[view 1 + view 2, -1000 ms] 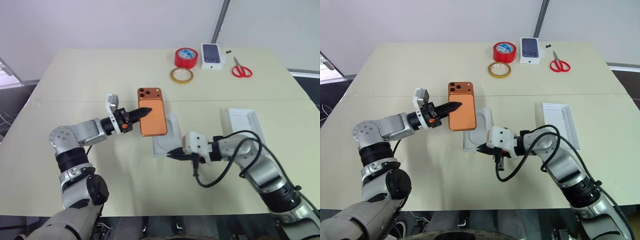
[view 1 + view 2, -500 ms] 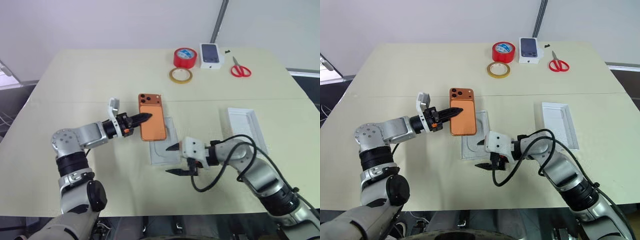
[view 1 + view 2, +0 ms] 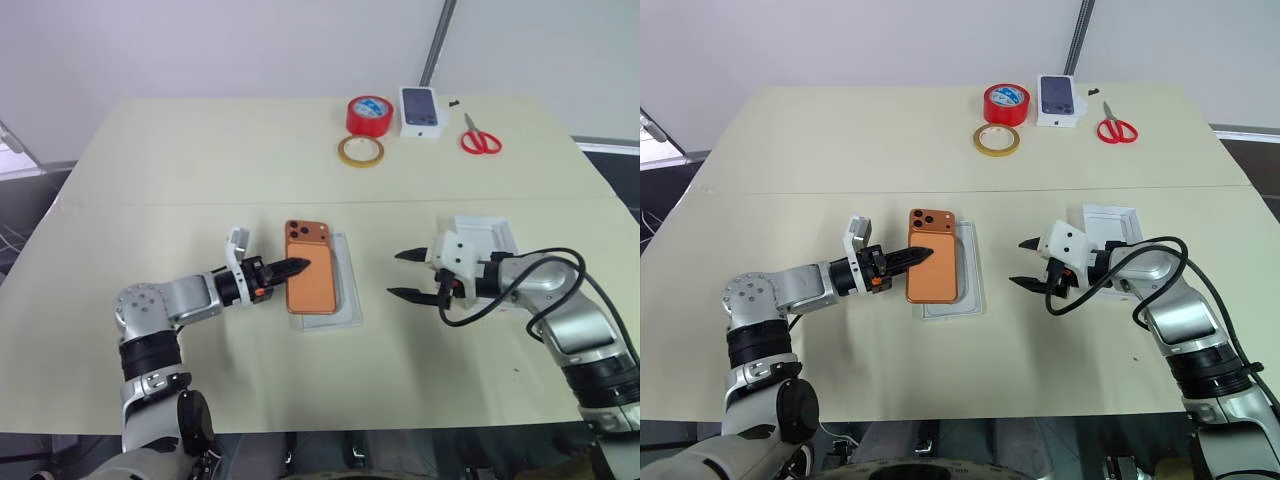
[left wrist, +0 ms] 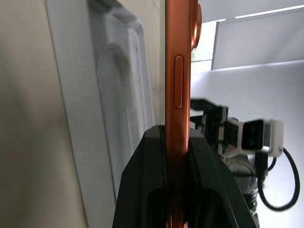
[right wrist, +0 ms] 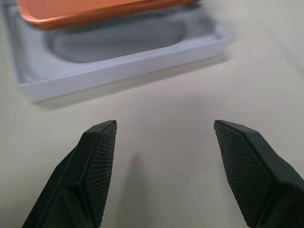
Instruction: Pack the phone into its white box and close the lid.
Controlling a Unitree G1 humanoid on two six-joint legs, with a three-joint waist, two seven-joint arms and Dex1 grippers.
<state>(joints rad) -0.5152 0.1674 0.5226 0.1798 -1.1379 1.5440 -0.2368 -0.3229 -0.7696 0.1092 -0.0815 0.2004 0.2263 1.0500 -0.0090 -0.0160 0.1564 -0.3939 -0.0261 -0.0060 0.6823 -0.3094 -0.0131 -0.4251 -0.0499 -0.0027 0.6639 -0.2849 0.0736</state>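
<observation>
The left arm reaches forward and to the right, low over the table [image 3: 150, 180], with its gripper [image 3: 290, 268] about level. Its fingers are clamped on the long edge of the phone [image 3: 311, 280], about midway along it. The phone is held flat, back side up, above the white box [image 3: 345, 300], which lies on the table under it and shows past its right and near edges. If the phone touches the box, I cannot tell from the head views.

The right arm comes in from the right side with the elbow bent, and its gripper [image 3: 404, 274] points left toward the box, a little downward. Its two fingers stand wide apart and grasp nothing. It is near the box but apart from it. Just behind this gripper lies the lid [image 3: 500, 236], hollow side up.

The left wrist view shows the phone's orange edge with a long side button, pinched between the black fingers [image 4: 147, 180], and a gap between phone and box. The right wrist view shows the box's oval recess below the phone.

At the far edge are tape rolls [image 3: 368, 114], a carton [image 3: 422, 110] and scissors [image 3: 481, 138].
</observation>
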